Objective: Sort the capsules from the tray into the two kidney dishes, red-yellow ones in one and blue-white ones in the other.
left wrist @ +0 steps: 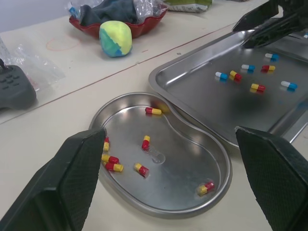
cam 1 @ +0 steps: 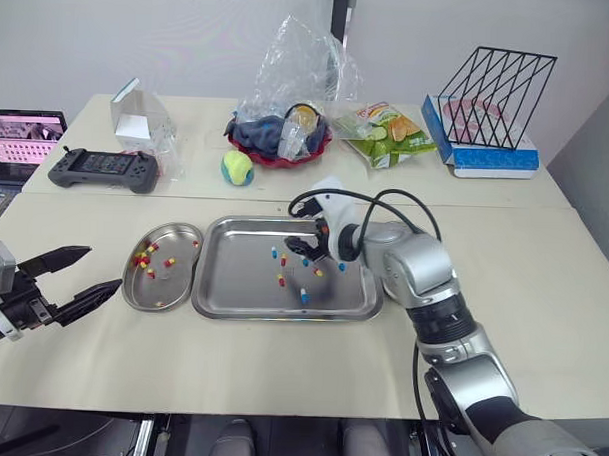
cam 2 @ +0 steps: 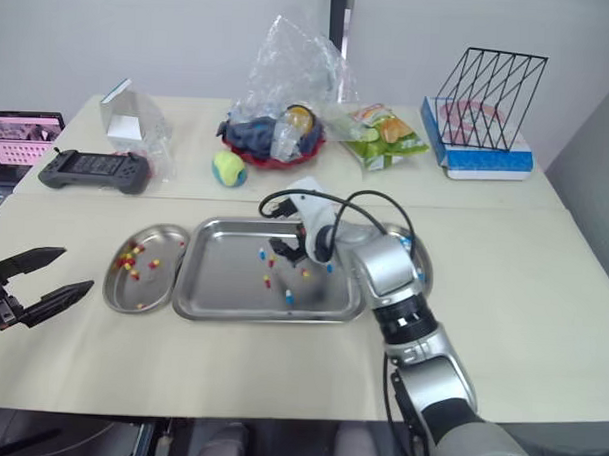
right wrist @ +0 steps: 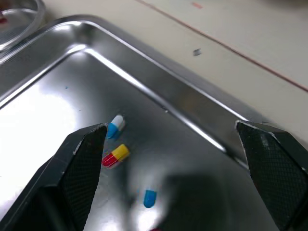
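A steel tray (cam 1: 232, 296) lies mid-table with several loose capsules, some blue-white, some red-yellow. To its left, a kidney dish (cam 1: 175, 279) holds several red-yellow capsules (cam 1: 143, 259). A second kidney dish (cam 2: 421, 264) at the tray's right end is mostly hidden by my right arm. My right gripper (cam 1: 302, 248) hovers open low over the tray's far middle, near a blue-white capsule (right wrist: 114, 127) and a red-yellow capsule (right wrist: 115, 155). My left gripper (cam 1: 75, 276) is open and empty, left of the left dish (left wrist: 163, 192).
Along the back stand a laptop (cam 1: 22, 143), game controller (cam 1: 103, 168), clear plastic box (cam 1: 138, 117), yellow-green ball (cam 1: 237, 168), red bowl with cloth and plastic bag (cam 1: 283, 137), snack bag (cam 1: 388, 136) and wire rack (cam 1: 494, 95). Bare tabletop lies along the front edge.
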Tool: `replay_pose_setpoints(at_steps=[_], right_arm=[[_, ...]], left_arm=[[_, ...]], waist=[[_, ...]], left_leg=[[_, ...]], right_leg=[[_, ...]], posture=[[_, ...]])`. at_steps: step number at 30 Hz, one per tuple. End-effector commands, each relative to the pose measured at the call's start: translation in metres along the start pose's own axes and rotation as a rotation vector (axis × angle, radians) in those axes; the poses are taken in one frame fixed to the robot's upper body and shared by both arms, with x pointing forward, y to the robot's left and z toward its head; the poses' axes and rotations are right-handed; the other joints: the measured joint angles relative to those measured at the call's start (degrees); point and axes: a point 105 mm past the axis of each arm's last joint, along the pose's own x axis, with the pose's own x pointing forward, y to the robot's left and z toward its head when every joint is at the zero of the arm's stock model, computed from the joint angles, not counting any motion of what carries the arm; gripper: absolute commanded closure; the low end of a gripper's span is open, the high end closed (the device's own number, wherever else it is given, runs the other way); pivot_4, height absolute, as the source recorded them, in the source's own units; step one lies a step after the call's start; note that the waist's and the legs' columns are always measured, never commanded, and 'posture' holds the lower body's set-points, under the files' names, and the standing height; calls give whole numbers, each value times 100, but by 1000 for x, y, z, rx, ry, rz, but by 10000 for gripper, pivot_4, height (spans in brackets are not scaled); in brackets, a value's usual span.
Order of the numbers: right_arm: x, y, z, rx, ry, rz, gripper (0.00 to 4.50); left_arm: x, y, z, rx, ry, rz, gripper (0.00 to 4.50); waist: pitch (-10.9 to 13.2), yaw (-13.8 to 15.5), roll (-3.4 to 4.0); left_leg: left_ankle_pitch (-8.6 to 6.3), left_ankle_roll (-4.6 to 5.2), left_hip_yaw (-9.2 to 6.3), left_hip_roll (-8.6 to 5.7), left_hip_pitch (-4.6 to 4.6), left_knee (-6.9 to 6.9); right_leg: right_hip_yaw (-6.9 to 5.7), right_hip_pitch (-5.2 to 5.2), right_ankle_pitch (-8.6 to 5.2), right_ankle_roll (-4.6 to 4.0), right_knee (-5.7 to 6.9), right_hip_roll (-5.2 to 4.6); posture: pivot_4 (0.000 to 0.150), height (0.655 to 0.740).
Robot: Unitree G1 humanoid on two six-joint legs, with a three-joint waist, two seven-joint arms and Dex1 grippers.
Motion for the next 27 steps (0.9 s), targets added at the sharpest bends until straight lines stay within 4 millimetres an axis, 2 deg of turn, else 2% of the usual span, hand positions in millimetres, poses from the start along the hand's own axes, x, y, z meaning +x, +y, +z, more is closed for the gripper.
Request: replay_pose_setpoints(at_steps=[1,7,11,18,23,27], right_arm=[[4,9,18,-21,-51,-6,253],[30,47,17,-73,-65,67,253],[39,52,20,-72,-70,77,253],[47,56,8,-40,-25,86,253],[51,51,0,-5,6,73,15078],[52,50,-2,8,16,60,15078]], left_arm=[[-6,2,14,25,-46,28,0],[-8,1,12,4,-49,42,0],[-8,-1,8,1,-36,41,0],[-10,-2,7,-1,-30,46,0],[-10,-2,6,-6,-23,46,0],[-8,-3,6,-9,-22,40,0]], waist=[[-1,-10,-1],[0,-47,0],[0,-61,-1],[-2,-33,-4],[-2,-36,-4],[-2,-35,-4]], left_leg=[[0,0,0,0,2,0],[0,0,0,8,13,-7],[0,-1,0,11,13,-9],[1,-2,0,12,14,-9],[1,-2,0,15,16,-10],[1,-2,0,15,16,-11]], right_leg=[[0,0,0,0,0,0],[1,-1,0,-1,0,8],[1,-1,0,-1,1,11],[0,-1,0,-2,0,12],[0,-1,0,-2,0,15],[0,-1,0,-3,0,16]], posture=[[1500,7380],[1500,7380],[1500,7380],[1500,7380],[1500,7380],[1500,7380]])
